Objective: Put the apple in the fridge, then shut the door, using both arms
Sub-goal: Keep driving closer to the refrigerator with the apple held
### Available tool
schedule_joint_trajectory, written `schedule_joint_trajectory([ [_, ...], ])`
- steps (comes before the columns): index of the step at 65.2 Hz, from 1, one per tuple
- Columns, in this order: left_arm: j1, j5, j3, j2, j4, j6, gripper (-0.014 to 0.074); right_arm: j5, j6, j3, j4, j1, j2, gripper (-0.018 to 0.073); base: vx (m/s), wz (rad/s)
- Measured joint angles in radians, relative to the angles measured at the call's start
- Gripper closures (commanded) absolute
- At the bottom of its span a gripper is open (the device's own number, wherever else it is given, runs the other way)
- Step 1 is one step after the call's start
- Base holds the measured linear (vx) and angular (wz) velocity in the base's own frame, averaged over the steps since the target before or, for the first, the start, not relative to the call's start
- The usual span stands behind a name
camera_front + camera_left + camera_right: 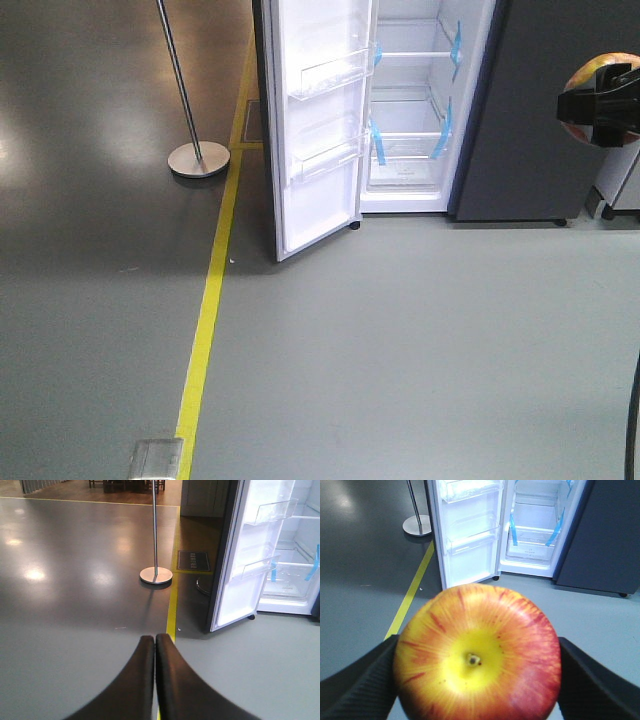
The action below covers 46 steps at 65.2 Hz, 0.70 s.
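Closest to us, our right end effector [601, 104] is clamped on the apple [477, 655]. Its black fingers [360, 685] press the fruit from both sides, and the yellow stem dimple faces the wrist camera. Our left end effector [154, 638] holds nothing, and its two curved fingers are pressed together with no gap.

Ahead of both lies bare grey floor [400, 350], open all the way to the fridge [520, 120]. A yellow line [205, 320] runs along the floor on the left, away from us towards the hinge side of the fridge.

The door [320, 130] stands swung wide, white inner face towards us, and its bottom corner is the nearest edge jutting into the open floor. Clear bins [335, 70] sit on its inner face. To the right of the door the white interior is exposed, with shelves [412, 132] carrying strips of blue tape [443, 125]. The apple is well apart from that opening, in front of it and to its right.

Left of the door, beyond the yellow line, a stand [198, 158] with a round base rises from the darker floor.
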Motion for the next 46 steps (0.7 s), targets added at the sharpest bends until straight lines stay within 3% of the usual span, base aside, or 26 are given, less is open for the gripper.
schedule_joint_trajectory([
  [46, 0.0, 0.0, 0.0, 0.0, 0.0, 0.0, 0.0604, 0.0, 0.0, 0.0, 0.0, 0.0, 0.0, 0.0391, 0.1, 0.0],
])
